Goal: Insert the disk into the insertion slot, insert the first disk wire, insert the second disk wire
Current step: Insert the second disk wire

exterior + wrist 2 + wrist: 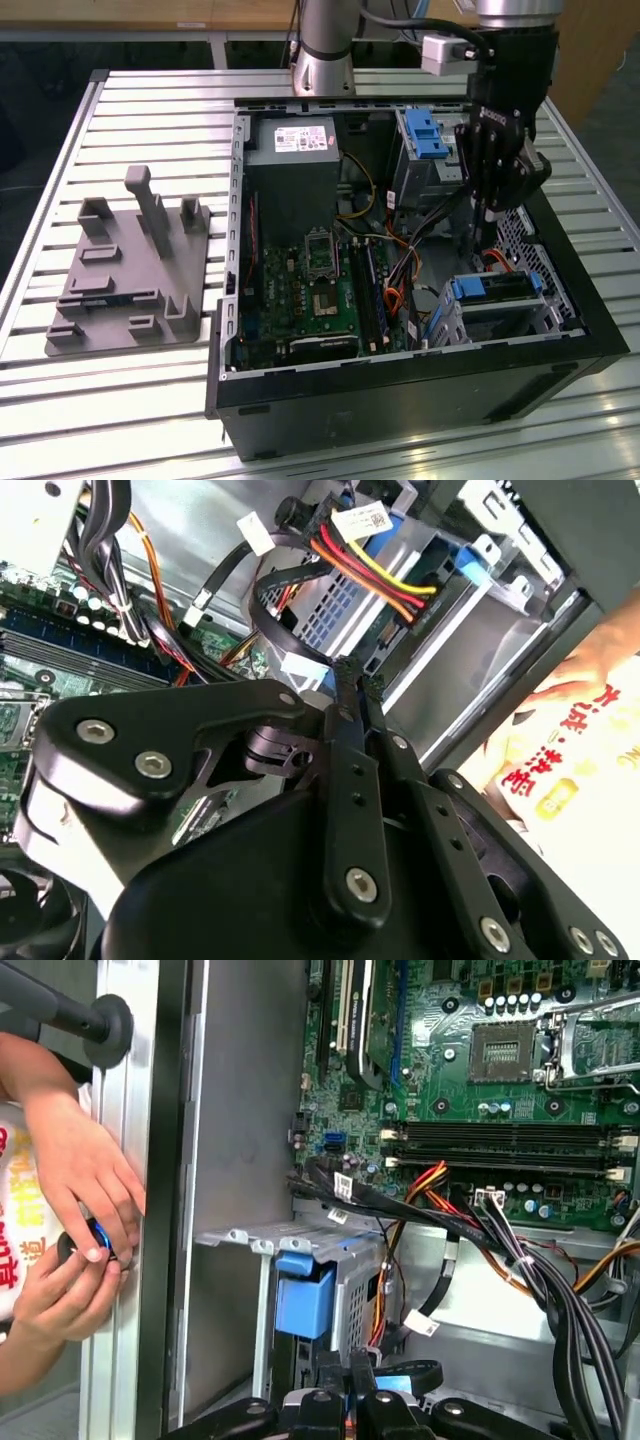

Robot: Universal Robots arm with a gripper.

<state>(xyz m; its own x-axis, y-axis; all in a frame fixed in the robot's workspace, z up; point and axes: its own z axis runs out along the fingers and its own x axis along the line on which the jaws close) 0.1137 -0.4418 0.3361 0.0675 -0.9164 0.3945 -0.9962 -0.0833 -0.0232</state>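
End effector (pixel 487 207): hangs inside the open computer case (pixel 240 250), toward the exterior view's right; in both wrist views its fingers (pixel 345 695) lie drawn together with no gap visible, and whether anything thin is pinched between them I cannot tell.
Disk (pixel 497 288): stands on edge in the case corner nearest the exterior camera, on that view's right, below the end effector, with its blue carrier showing at both ends.
Insertion slot (pixel 447 322): low perforated silver cage around the disk.
Power cable (pixel 375 565): red, yellow and orange strands ending in a black plug with a white tag, just beside the cage; whether it is seated is unclear.
Motherboard (pixel 500 1070): well apart from the fingers.
Hands (pixel 85 1175): a person's, outside the case wall, holding a small blue-and-black part.
Counter (pixel 150 100): slatted metal, carrying the case and a grey fixture (pixel 130 285).
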